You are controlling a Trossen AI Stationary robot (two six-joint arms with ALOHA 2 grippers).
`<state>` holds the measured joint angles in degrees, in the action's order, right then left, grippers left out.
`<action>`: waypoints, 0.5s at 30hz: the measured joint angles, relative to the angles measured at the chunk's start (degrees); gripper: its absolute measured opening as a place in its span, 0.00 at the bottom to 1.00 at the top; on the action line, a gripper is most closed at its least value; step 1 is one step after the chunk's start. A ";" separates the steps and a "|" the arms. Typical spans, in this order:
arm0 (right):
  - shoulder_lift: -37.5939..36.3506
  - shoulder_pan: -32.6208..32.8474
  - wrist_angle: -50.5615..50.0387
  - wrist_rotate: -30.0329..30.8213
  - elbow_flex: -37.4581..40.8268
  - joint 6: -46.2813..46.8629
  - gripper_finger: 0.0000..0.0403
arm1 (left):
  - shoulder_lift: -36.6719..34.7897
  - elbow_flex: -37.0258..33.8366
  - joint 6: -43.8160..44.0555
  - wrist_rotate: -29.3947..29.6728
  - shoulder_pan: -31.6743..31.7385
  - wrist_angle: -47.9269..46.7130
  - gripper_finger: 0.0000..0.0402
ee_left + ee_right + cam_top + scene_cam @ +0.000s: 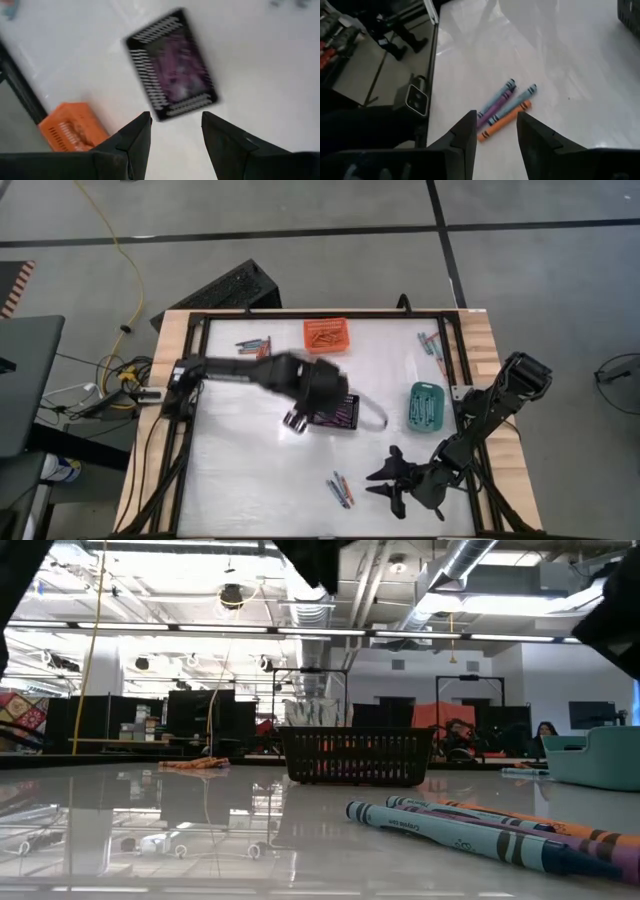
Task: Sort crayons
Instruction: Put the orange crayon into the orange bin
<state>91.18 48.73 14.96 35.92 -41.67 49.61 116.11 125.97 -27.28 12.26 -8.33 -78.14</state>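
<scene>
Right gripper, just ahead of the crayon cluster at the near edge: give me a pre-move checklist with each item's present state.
1. Right gripper open and empty: ok; its fingers stand apart with nothing between them.
2. Target in sight: ok; the loose crayons lie just ahead of it in the right wrist view.
3. Crayons separated for a single pick: not ok; purple, blue and orange lie side by side, touching.
4. Left gripper clear of the target: ok; it hangs open above the black basket, mid-table.
5. Teal basket reachable: ok; it sits near the right arm.
6. Gripper height above the table: cannot tell.
</scene>
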 joint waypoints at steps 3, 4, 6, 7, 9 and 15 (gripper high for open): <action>0.00 0.00 1.18 0.02 0.00 -1.48 0.34 | 0.00 0.00 2.81 2.35 -5.58 -3.50 0.41; 0.00 -0.02 1.56 0.04 0.00 -1.86 0.34 | 0.00 0.00 3.76 3.07 -7.32 -4.24 0.41; 0.00 -0.20 2.21 0.22 0.00 -2.88 0.34 | 0.00 0.00 5.75 4.43 -10.87 -4.80 0.41; 0.00 -0.39 2.56 0.22 0.00 -3.39 0.34 | 0.00 0.00 6.75 5.05 -12.49 -4.98 0.41; 0.00 -0.76 3.47 0.26 0.00 -4.61 0.35 | -0.15 0.00 8.90 5.96 -15.67 -5.19 0.41; 0.00 -2.95 7.73 0.22 0.00 -8.52 0.44 | -0.28 0.00 16.05 7.30 -23.88 -5.89 0.41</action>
<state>91.18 45.78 22.69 36.14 -41.67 41.09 115.83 125.97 -11.23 19.57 -32.21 -84.03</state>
